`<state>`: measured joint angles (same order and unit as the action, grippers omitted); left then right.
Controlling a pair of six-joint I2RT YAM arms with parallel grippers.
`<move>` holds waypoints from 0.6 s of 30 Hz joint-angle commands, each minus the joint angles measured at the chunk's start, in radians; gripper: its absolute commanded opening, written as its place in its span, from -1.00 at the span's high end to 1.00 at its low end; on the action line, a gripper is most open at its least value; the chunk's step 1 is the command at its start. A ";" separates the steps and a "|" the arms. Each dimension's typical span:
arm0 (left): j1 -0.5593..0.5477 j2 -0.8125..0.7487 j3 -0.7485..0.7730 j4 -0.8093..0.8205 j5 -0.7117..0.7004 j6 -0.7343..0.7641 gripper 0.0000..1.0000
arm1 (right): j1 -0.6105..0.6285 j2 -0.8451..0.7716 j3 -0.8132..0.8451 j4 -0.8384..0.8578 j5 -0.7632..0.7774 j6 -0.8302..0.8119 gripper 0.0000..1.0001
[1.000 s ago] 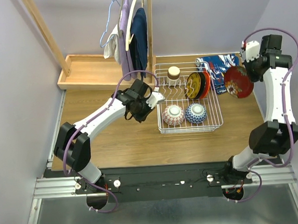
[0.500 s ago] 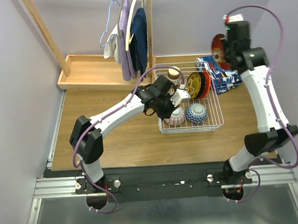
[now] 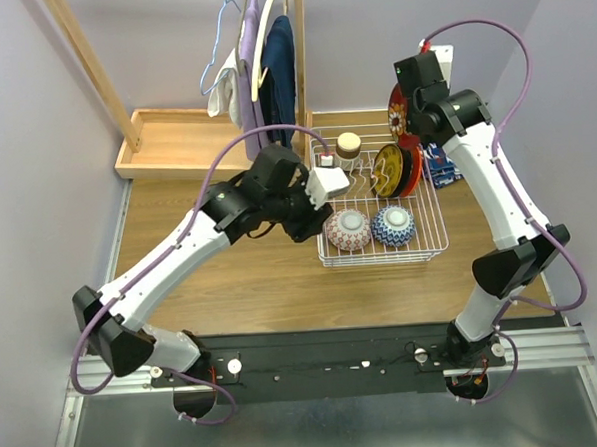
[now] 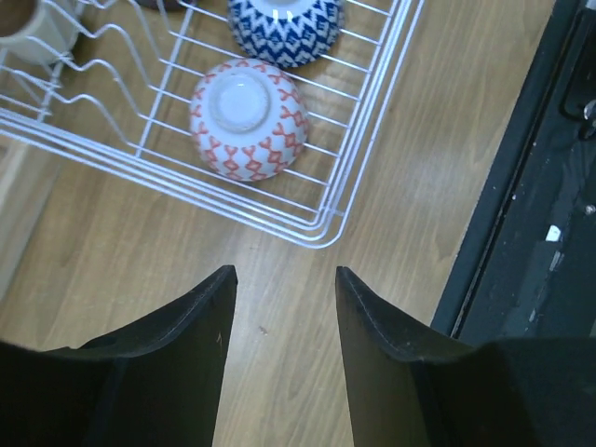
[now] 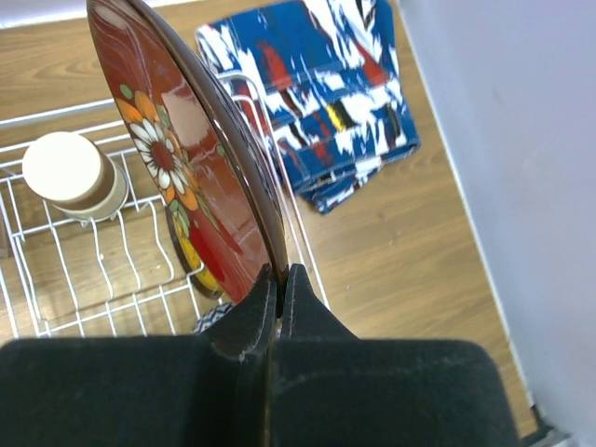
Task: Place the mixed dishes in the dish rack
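Observation:
The dish rack (image 3: 381, 261) is a white wire basket that holds the red-white bowl (image 3: 347, 229) and the blue bowl (image 3: 392, 226), both upside down. It also holds the tan cup (image 3: 348, 145) and two plates on edge, a yellow one (image 3: 388, 171) and an orange one (image 3: 411, 168). My right gripper (image 5: 279, 275) is shut on the rim of the dark red flowered plate (image 5: 186, 177). That plate stands on edge above the rack's back right corner. My left gripper (image 4: 284, 275) is open and empty over bare wood, just outside the rack's near left corner (image 4: 321, 237), short of the red-white bowl (image 4: 249, 118).
The blue-red cloth (image 5: 317, 102) lies on the table to the right of the rack. A shallow wooden tray (image 3: 179, 142) sits at the back left. Clothes on hangers (image 3: 260, 65) dangle just behind the rack's left end.
My left gripper has risen and opened. My right arm has carried the dark red plate leftward from over the cloth to above the rack.

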<state>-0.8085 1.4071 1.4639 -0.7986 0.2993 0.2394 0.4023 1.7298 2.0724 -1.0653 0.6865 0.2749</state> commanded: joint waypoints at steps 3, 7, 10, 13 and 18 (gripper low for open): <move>0.098 -0.036 -0.074 -0.001 -0.029 0.000 -0.12 | 0.052 0.023 -0.035 -0.042 0.067 0.158 0.99; 0.167 -0.059 -0.086 0.009 -0.006 -0.017 -0.14 | 0.069 0.071 0.006 -0.045 0.104 0.173 0.99; 0.218 -0.079 -0.099 0.018 0.006 -0.028 -0.14 | 0.092 0.094 -0.003 -0.056 0.154 0.199 0.99; 0.248 -0.100 -0.111 0.021 0.018 -0.034 -0.15 | 0.115 0.111 -0.021 -0.093 0.209 0.257 0.99; 0.284 -0.141 -0.155 0.029 0.041 -0.051 -0.16 | 0.116 0.146 -0.021 -0.119 0.222 0.303 0.99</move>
<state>-0.5495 1.3228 1.3422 -0.7906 0.2962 0.2127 0.5087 1.8595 2.0426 -1.1683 0.8005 0.4850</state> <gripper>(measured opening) 0.576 0.018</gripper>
